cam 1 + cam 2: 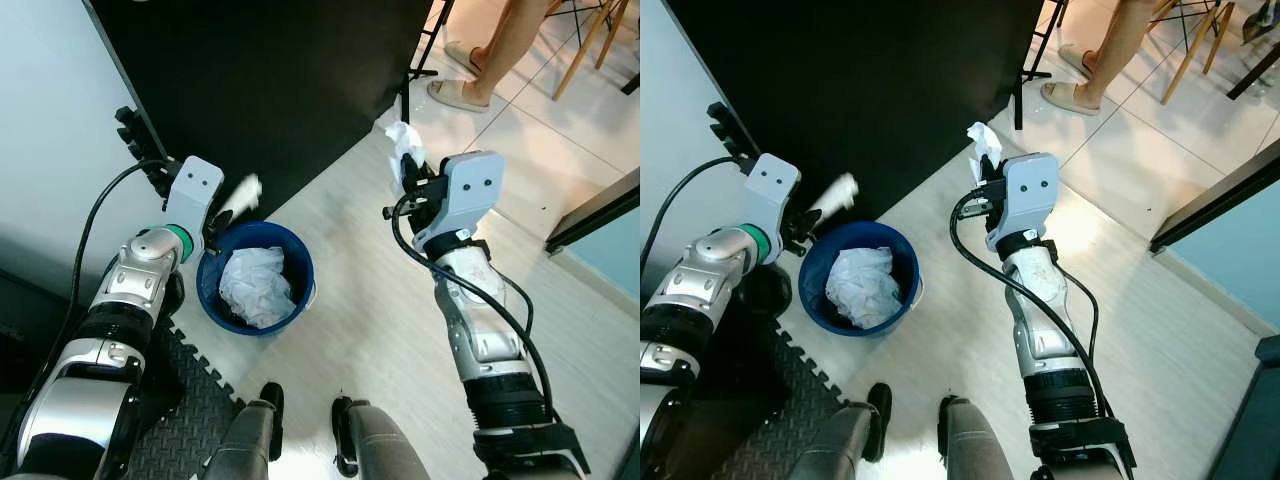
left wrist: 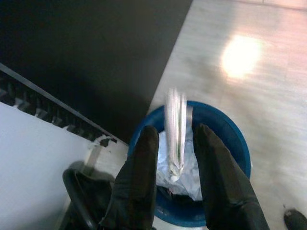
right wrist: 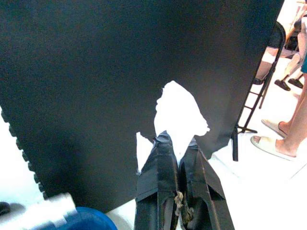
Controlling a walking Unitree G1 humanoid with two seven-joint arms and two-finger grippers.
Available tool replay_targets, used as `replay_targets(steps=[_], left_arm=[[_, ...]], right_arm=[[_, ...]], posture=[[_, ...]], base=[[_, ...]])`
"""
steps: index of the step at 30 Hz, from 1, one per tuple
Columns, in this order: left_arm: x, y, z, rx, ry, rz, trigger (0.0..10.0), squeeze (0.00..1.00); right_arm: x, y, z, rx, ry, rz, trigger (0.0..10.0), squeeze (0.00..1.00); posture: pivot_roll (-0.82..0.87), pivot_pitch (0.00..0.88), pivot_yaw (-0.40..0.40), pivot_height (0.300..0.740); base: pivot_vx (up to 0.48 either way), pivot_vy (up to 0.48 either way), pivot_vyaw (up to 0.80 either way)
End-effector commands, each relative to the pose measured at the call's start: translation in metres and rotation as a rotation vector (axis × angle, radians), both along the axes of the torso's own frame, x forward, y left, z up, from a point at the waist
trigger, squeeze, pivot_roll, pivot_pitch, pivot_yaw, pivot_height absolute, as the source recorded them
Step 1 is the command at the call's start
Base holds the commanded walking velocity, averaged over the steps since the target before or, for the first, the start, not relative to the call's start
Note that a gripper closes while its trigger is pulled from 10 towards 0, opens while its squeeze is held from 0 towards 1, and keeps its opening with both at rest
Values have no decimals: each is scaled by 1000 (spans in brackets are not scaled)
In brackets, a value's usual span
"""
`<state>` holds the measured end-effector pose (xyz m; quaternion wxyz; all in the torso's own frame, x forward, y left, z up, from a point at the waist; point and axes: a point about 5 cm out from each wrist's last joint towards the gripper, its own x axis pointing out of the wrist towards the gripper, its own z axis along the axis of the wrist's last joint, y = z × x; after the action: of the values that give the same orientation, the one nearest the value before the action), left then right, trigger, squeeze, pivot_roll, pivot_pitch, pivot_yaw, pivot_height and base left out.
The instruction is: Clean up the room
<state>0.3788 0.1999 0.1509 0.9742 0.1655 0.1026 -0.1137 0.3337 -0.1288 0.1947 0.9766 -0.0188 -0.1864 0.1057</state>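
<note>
Two scraps concern me: a blurred white wrapper (image 2: 175, 134) between the parted fingers of my left gripper (image 2: 175, 143) above the blue bin (image 1: 300, 262), and a soft, feather-light crumpled tissue (image 3: 178, 117) clenched in my right gripper (image 3: 176, 143), best pinched at its bunched middle.
</note>
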Motion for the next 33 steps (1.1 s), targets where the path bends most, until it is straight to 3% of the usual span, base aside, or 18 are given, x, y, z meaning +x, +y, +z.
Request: replay_targets(steps=[1, 9, 12, 14, 16, 17, 19, 20, 23, 24, 28, 33], left_arm=[[-6, 5, -8, -20, 9, 5, 10000, 0], [-14, -2, -19, -70, -8, -11, 10000, 0], [-32, -11, -10, -134, -103, 14, 10000, 0], [-36, -13, -8, -141, -119, 17, 10000, 0], [-66, -28, 6, -195, -175, -70, 10000, 0], [-66, -28, 6, -195, -175, -70, 10000, 0], [-92, -41, 18, -251, -196, -143, 10000, 0], [-92, -41, 18, -251, -196, -143, 10000, 0], [-126, -55, 32, -310, -210, -198, 10000, 0], [-126, -55, 32, -310, -210, -198, 10000, 0], [-160, -51, 44, -247, -275, -92, 10000, 0], [-179, -46, 51, -253, -271, -13, 10000, 0]], right_arm=[[0, 1, -8, -1, 32, 10, 10000, 0], [6, 17, -12, -10, 63, 74, 10000, 0], [10, 32, -33, -35, 153, 122, 10000, 0], [10, 35, -37, -37, 167, 130, 10000, 0], [17, 47, -43, -21, 198, 134, 10000, 0], [17, 47, -43, -21, 198, 134, 10000, 0], [21, 58, -45, 13, 222, 137, 10000, 0], [21, 58, -45, 13, 222, 137, 10000, 0], [26, 76, -44, 96, 258, 164, 10000, 0], [26, 76, -44, 96, 258, 164, 10000, 0], [26, 104, -43, 104, 279, 251, 10000, 0], [27, 115, -44, 112, 297, 288, 10000, 0]], posture=[[-75, 300, 17, 737], [-55, 292, 12, 737], [-38, 301, 5, 737], [-38, 301, 5, 737], [-7, 325, 4, 737], [-7, 325, 4, 737], [13, 336, 9, 737], [13, 336, 9, 737], [58, 351, -1, 737], [58, 351, -1, 737], [151, 382, -42, 737], [207, 407, -77, 737]], base=[[0, 0, 0], [0, 0, 0], [0, 0, 0], [0, 0, 0], [0, 0, 0], [0, 0, 0], [0, 0, 0], [0, 0, 0], [0, 0, 0], [0, 0, 0], [0, 0, 0], [0, 0, 0]])
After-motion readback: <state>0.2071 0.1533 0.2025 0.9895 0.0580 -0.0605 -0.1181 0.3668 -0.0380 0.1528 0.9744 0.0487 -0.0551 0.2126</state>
